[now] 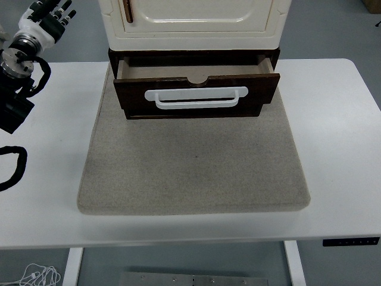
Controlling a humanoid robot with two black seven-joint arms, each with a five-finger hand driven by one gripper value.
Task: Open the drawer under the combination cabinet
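The cream combination cabinet stands at the back of the table on a dark brown base. Its dark brown drawer is pulled partly out toward me, with the inside showing behind the front panel. A white bar handle runs across the drawer front. My left hand is raised at the top left corner, well left of the cabinet and away from the drawer, with fingers loosely extended and holding nothing. Its black forearm reaches in from the left edge.
A grey felt mat lies under the cabinet and covers the middle of the white table. A copper door handle is on the cabinet door. A black cable loop lies at the left edge.
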